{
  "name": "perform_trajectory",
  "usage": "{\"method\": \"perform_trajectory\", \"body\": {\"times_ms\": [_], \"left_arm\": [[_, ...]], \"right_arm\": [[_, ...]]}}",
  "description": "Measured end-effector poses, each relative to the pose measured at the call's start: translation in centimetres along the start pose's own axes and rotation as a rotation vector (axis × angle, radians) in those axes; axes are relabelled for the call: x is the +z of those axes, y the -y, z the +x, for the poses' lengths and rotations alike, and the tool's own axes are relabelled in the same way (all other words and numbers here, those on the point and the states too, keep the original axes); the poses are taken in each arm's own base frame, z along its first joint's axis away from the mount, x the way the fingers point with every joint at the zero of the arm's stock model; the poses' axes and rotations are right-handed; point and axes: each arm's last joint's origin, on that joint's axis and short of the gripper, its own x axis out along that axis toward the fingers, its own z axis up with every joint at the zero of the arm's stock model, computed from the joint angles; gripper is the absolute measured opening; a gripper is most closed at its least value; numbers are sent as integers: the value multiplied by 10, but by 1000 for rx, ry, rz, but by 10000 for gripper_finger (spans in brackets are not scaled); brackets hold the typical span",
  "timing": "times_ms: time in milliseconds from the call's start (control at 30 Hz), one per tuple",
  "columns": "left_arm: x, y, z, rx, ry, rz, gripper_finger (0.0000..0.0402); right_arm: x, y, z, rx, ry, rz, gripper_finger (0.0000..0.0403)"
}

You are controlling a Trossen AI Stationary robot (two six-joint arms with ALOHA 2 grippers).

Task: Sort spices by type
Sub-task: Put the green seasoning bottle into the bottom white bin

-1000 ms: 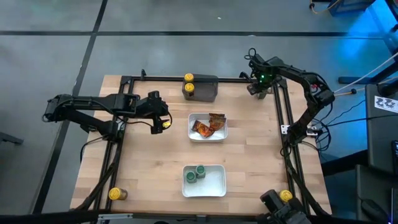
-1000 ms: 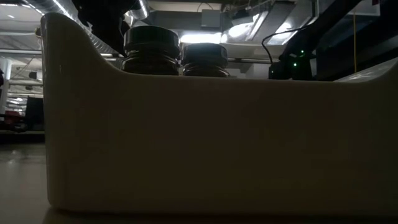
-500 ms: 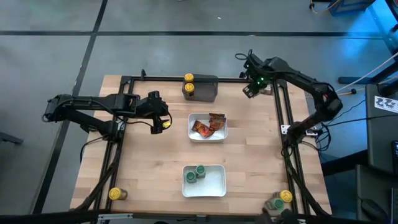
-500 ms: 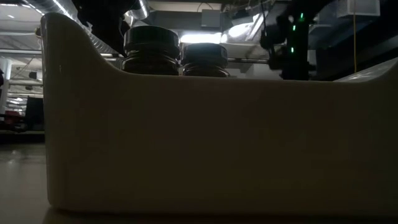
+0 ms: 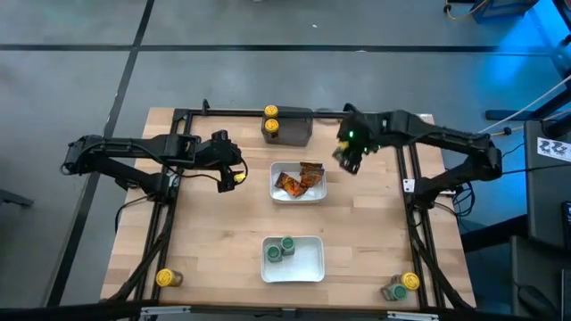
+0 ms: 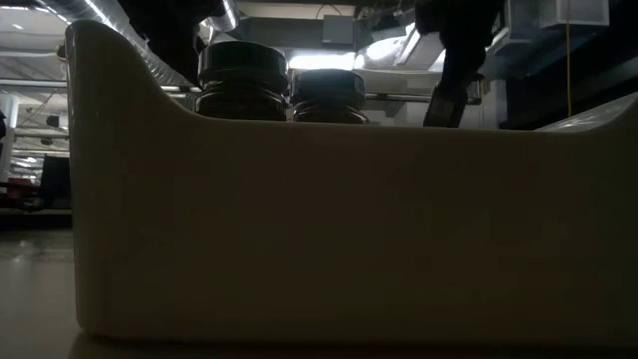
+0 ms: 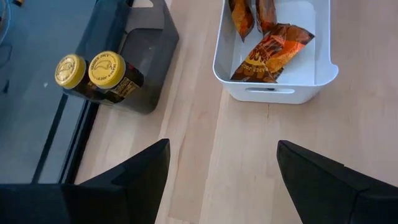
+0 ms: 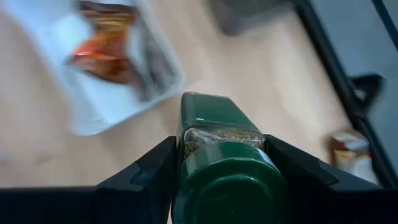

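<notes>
My right gripper (image 5: 346, 157) is shut on a green-lid jar (image 8: 225, 163) and hangs above the table, just right of the white tray of orange-brown sachets (image 5: 299, 182); the low view shows it dark behind the near tray (image 6: 446, 95). My left gripper (image 7: 222, 163) is open over bare wood left of that tray (image 7: 273, 93), with nothing between its fingers. A yellow spot (image 5: 239, 177) shows at its tip from above. Two yellow-lid jars (image 7: 93, 71) stand at the dark grey block (image 5: 293, 127). Two green-lid jars (image 5: 282, 248) stand in the near tray (image 5: 310, 263). My right gripper pinches the green-lid jar between its two fingers (image 8: 146, 180), one on each side of the jar just below its lid (image 8: 229, 183). The fingers come from above, pointing down. The jar is upright, lid toward the wrist, and lifted clear of the table.
Single yellow-lid jars stand at the near left corner (image 5: 165, 278) and the near right corner (image 5: 409, 281). A black frame runs along the table's far, left and right sides (image 5: 406, 178). Bare wood lies between the two trays. The near tray's wall (image 6: 319, 229) fills the low view.
My right gripper has travelled from the table's far right corner toward the left and somewhat toward the near edge, ending beside the sachet tray. In the low view it has shifted slightly to the left behind the near tray.
</notes>
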Motion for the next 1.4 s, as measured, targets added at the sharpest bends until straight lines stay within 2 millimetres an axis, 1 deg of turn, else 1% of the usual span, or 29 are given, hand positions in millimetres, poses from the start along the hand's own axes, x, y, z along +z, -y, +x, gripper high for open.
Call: {"method": "perform_trajectory", "body": {"times_ms": [167,300,633,733,933,1033,1200,1300,1400], "left_arm": [[0,4,-1,-11,-1,-68,280],[0,14,-5,-42,12,-108,280],[3,44,-16,-146,60,-201,280],[4,53,-18,-174,76,-205,280],[9,67,-16,-205,109,-188,280],[9,70,-11,-201,89,-185,280],[8,74,-7,-197,64,-183,280],[8,76,-7,-203,61,-177,280],[8,78,-8,-209,64,-172,280]], "right_arm": [[-6,-41,-9,81,45,-116,214],[-13,-70,-17,145,88,-201,214],[-36,-130,-41,319,202,-308,214],[-42,-148,-43,369,216,-339,214],[-50,-183,-33,436,197,-392,214],[-49,-199,-28,474,185,-412,214],[-40,-228,-31,506,172,-460,214],[-33,-244,-30,494,136,-496,214],[-28,-253,-27,457,68,-515,214]]}}
